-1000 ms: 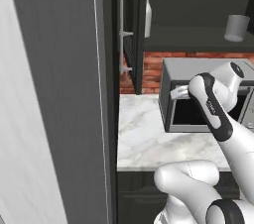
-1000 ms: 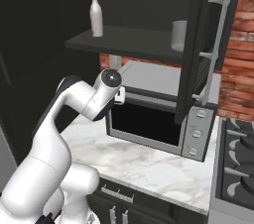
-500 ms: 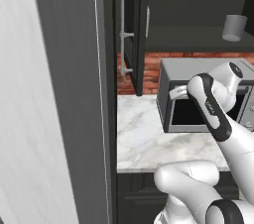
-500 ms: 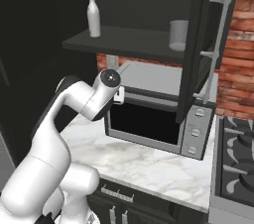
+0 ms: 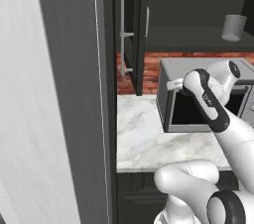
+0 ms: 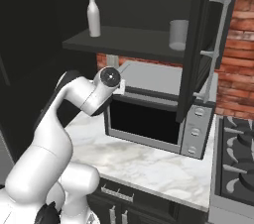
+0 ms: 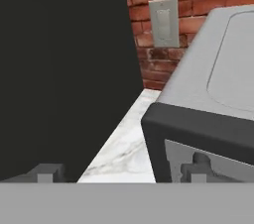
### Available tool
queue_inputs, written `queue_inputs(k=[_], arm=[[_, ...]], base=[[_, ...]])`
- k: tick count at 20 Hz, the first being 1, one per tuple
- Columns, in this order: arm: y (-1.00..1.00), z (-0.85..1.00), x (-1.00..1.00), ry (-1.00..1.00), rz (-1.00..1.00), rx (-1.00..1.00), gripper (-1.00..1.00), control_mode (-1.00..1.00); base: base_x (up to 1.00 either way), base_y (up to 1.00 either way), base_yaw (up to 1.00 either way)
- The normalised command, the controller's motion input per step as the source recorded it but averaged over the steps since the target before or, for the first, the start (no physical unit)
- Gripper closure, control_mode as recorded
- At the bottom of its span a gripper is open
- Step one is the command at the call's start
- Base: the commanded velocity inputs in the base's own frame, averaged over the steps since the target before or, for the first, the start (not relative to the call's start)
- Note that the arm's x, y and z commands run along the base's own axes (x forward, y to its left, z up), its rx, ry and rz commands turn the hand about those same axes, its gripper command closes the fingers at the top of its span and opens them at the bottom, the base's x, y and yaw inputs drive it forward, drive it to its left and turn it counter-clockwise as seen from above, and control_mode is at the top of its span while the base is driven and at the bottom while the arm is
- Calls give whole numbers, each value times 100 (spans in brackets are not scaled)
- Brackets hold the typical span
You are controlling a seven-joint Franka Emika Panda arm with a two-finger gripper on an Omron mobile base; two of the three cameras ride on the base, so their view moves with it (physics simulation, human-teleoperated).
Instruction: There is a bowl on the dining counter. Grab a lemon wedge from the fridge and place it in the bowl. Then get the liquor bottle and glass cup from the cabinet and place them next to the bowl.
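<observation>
liquor bottle (image 6: 93, 14): 1 | glass cup (image 6: 178, 34): 1 | microwave (image 6: 158, 119): 1 | light switch (image 7: 165, 21): 1

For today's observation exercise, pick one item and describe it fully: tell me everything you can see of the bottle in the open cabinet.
The liquor bottle is pale, whitish and looks like glass or plain plastic, with a cylindrical body, sloping shoulders and a slim long neck. No label shows. It stands upright on the dark cabinet shelf, toward its left end, well apart from the grey glass cup at the right. Only the shelf touches it. It sits above the microwave.
</observation>
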Motion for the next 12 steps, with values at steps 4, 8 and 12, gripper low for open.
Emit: queue_inputs(k=[4, 8, 12], arm=[[0, 53, 59, -22, 3, 0, -100, -100], [0, 76, 52, -20, 0, -6, -100, -100], [0, 81, 41, -20, 0, -6, -100, -100]], base=[[0, 0, 0], [0, 0, 0], [0, 0, 0]])
